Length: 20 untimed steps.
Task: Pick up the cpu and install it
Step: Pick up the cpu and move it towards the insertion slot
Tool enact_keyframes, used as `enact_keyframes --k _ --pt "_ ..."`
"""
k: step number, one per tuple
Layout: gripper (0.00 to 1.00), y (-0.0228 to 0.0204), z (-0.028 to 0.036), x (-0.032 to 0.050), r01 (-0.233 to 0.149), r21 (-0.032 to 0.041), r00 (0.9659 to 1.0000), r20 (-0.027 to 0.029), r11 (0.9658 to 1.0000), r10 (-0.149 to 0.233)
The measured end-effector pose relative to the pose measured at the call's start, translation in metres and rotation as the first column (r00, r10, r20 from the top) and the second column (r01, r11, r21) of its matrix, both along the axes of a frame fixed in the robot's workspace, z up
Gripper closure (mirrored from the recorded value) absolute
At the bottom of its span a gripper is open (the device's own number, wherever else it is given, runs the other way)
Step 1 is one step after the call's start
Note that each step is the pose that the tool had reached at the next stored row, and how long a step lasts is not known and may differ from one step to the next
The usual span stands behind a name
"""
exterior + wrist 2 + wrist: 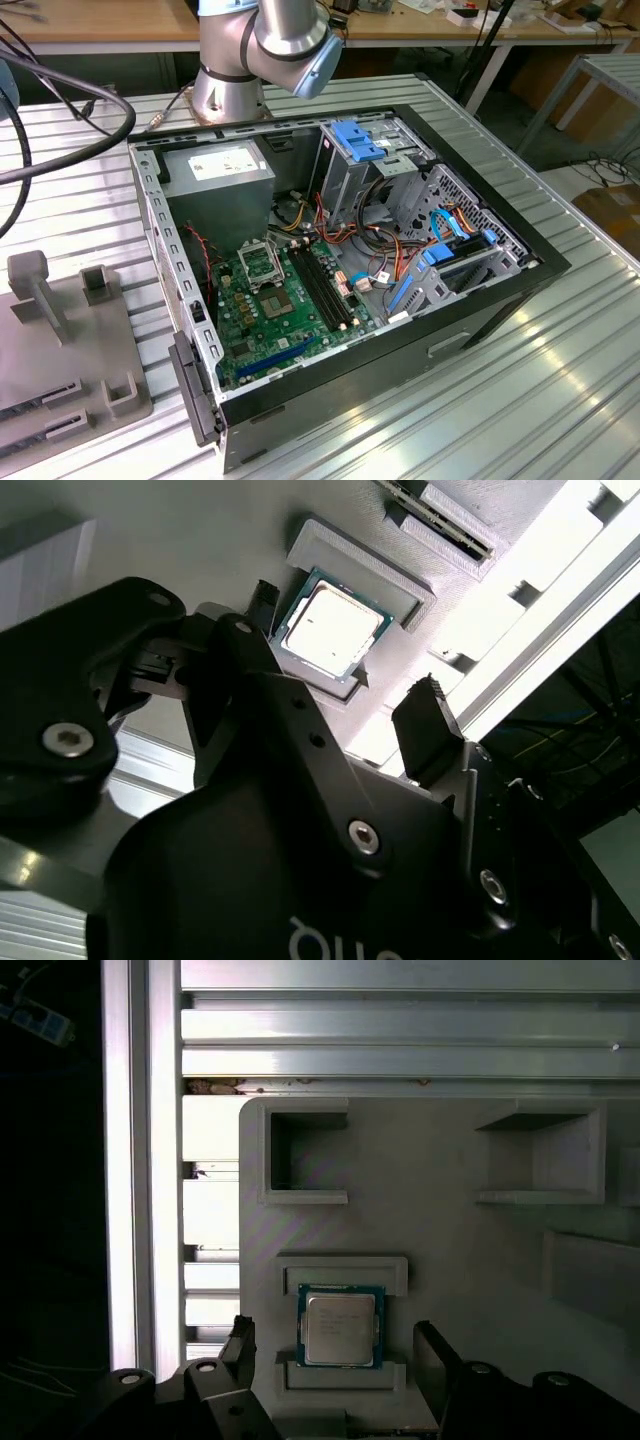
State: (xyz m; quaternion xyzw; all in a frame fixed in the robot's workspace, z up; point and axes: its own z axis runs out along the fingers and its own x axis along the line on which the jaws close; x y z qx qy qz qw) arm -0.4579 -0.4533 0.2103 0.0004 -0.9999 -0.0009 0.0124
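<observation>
While the hand (pixel 338 1348) hangs over the grey fixture (pixel 450 1250), its two black fingers (pixel 432 1355) are spread wide and grip nothing

Both wrist views: the cpu (pixel 340 1326) lies flat in a shallow square nest of the fixture, pale metal face up, a thin green edge round it. Raised ledges of the nest run along two opposite sides. One finger stands off to each side of the cpu with a clear gap on both sides; no contact seen

Second wrist view agrees: cpu (pixel 332 630) seated in the nest, between the fingertips of the hand (pixel 345 650)

Two rectangular pockets (pixel 305 1155) are moulded into the fixture beyond the nest. Fixture rests on the ribbed aluminium tabletop (pixel 400 1030)

Exterior view: fixture (pixel 60 370) at the exterior view's left, on the tabletop just beside the computer case (pixel 480 300), which lies on its side with the cover off. Inside it sits the green board (pixel 250 320), carrying the black socket (pixel 262 264). Base of the arm (pixel 270 40) stands behind the case
</observation>
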Motion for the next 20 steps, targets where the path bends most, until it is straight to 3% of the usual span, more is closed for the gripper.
enact_keyframes --k 7,15,20 --pt "0.27 0.0000 -0.0015 0.0000 0.000 -0.0020 1.0000 0.0002 1.0000 0.000" --pt "0.27 0.0010 -0.0179 0.0024 -0.004 -0.0037 1.0000 0.0000 1.0000 0.004" --pt "0.27 0.0012 -0.0204 0.0026 -0.013 -0.0039 0.9999 -0.0003 0.9999 0.013"
